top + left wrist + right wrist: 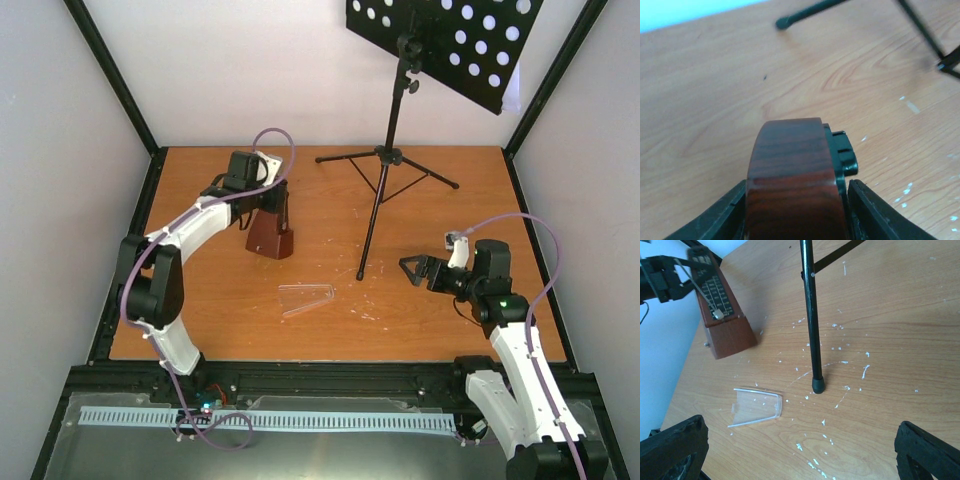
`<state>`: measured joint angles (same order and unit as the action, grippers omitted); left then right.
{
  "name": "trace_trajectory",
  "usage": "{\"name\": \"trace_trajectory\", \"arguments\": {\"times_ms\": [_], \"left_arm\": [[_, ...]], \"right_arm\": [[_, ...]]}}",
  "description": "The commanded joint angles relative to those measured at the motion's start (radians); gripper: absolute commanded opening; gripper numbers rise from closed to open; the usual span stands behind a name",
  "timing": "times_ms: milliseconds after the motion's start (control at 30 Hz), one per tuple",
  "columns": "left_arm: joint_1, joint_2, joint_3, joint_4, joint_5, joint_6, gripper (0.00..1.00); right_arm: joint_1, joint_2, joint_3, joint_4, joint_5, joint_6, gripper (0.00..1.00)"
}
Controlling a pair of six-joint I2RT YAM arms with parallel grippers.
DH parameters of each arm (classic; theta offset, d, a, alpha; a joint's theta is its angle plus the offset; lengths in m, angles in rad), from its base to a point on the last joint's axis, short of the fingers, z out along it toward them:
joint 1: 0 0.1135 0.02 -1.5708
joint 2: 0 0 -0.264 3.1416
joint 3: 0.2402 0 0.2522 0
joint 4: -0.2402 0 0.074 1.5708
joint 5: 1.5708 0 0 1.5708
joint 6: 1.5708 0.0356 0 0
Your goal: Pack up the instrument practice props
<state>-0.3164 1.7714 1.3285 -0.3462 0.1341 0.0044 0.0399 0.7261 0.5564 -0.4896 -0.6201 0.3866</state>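
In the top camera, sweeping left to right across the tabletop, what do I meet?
From the left: metronome, clear plastic cover, near foot of the music stand, right gripper.

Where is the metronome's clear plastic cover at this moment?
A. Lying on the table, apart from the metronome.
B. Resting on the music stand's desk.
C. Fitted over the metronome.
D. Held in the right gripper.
A: the clear cover lies on the table, apart from the metronome, whose pendulum face shows uncovered in the right wrist view.
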Motion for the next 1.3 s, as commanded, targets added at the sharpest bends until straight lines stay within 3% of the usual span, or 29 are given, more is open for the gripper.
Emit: {"name": "trace_trajectory", "arguments": {"times_ms": [0,133,267,533,633,733,1267], "left_arm": [[-0.006,-0.108,-0.116,0.354,0.162,-0.043,0.24],[-0.007,-0.163,-0.247,0.565,0.295,-0.046,0.26],[-0.024,-0.195,-0.347,0.658,0.349,-0.030,0.27],[-0.140,-0.288,-0.516,0.811,0.257,0.025,0.31],[-0.170,-0.279,-0.537,0.817,0.229,0.034,0.32],[-0.183,-0.271,-0.562,0.836,0.225,0.034,0.42],[-0.185,-0.306,-0.603,0.792,0.220,0.070,0.64]], "right_arm": [[0.007,-0.012,-0.019,0.007,0.005,0.005,1.00],[0.006,-0.010,-0.030,0.013,0.001,0.003,1.00],[0.006,-0.014,-0.036,0.025,-0.009,0.003,1.00],[0.006,-0.039,-0.060,0.075,-0.050,0.002,1.00],[0.006,-0.047,-0.064,0.085,-0.063,0.002,1.00],[0.006,-0.066,-0.069,0.079,-0.070,-0.001,1.00],[0.006,-0.120,-0.083,0.085,-0.076,-0.001,1.00]]}}
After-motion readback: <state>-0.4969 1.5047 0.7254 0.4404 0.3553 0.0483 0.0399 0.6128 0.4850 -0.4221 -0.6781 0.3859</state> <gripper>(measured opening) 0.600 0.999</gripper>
